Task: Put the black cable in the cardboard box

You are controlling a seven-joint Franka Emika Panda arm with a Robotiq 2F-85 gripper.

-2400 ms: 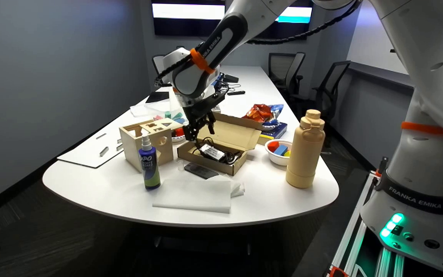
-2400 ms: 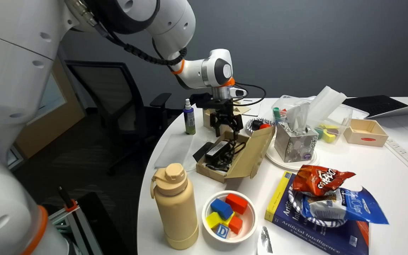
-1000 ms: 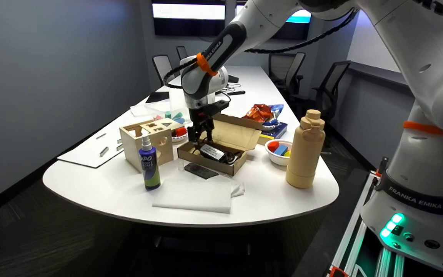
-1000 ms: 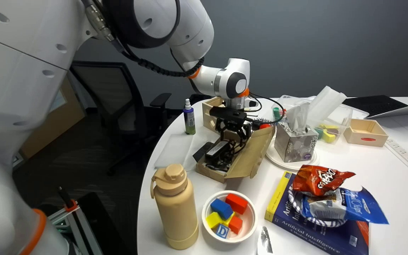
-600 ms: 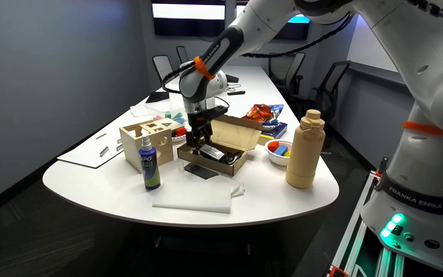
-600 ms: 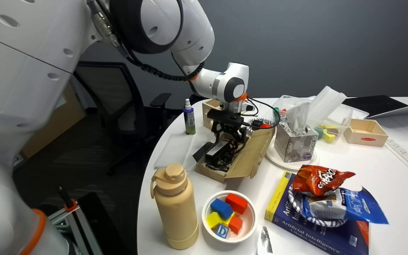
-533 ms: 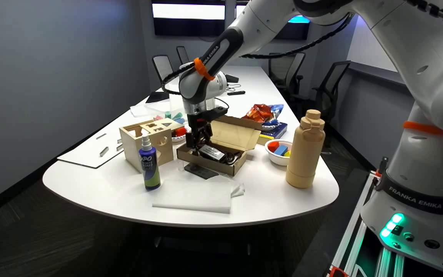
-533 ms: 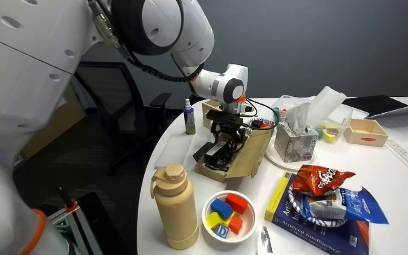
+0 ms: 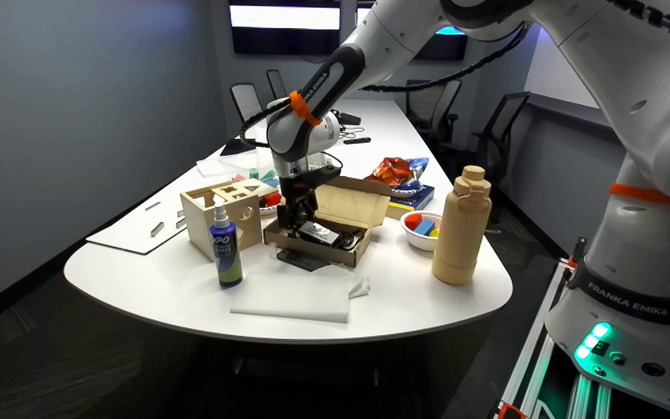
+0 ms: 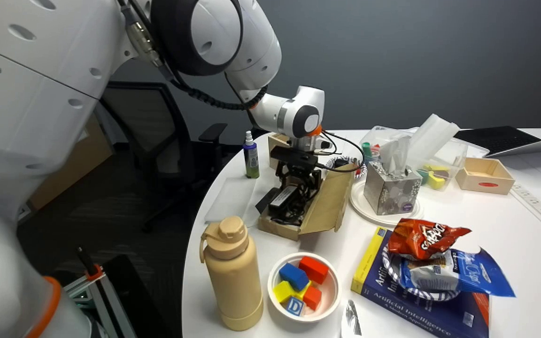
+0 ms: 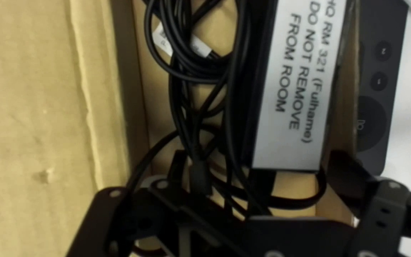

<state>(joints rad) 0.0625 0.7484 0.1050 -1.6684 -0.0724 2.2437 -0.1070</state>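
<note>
The open cardboard box (image 9: 351, 205) lies on the table with its lid folded back, also seen in an exterior view (image 10: 330, 202). The black cable (image 11: 233, 92) lies coiled inside it, beside its black power adapter (image 11: 298, 89) with a white label. The cable also shows in both exterior views (image 9: 348, 239) (image 10: 294, 214). My gripper (image 11: 260, 160) points down into one end of the box, fingers apart, one inside near the lid side, the other by the opposite wall. Cable strands and the adapter's end lie between them. The gripper (image 9: 298, 224) partly hides that end; the fingertips' depth is unclear.
A black remote (image 9: 303, 259) lies against the box's front wall. A wooden shape box (image 9: 218, 221) and spray bottle (image 9: 226, 247) stand beside it. A tan bottle (image 9: 462, 227), bowl of blocks (image 10: 304, 310) and tissue box (image 10: 391, 188) stand around.
My gripper has come down from above into the end of the box, cable now between its fingers. In the last half second the box has shifted slightly along with the gripper.
</note>
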